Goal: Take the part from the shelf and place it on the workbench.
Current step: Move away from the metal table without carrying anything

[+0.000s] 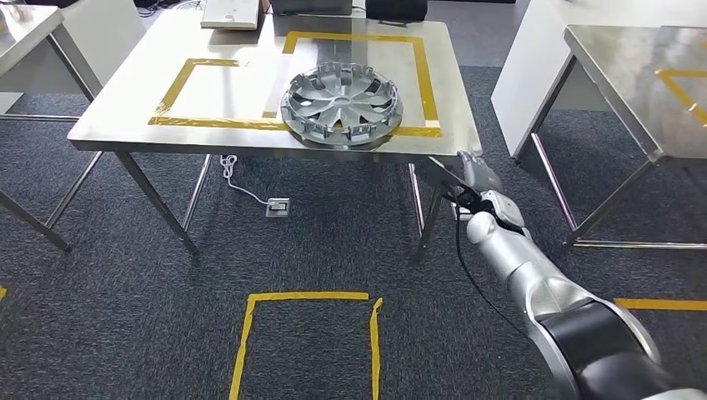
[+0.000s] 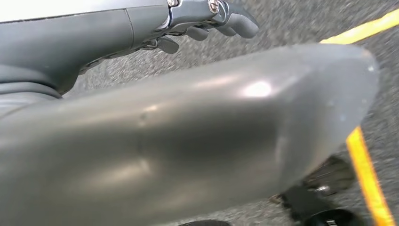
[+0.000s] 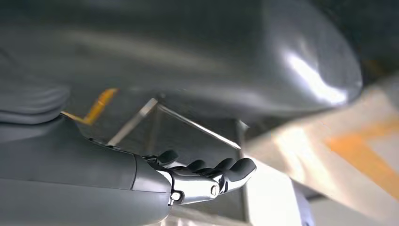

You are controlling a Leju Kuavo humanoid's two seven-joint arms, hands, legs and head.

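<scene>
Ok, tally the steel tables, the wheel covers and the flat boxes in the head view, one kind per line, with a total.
Steel tables: 3, the workbench, one at left, one at right
Wheel cover: 1
Flat box: 1
Total: 5

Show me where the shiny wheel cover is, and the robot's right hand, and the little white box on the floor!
wheel cover (image 1: 342, 103): head view, on its center hub.
right hand (image 1: 477, 173): head view, on the back of the hand.
white box (image 1: 278, 206): head view, on its top face, under the table.
</scene>
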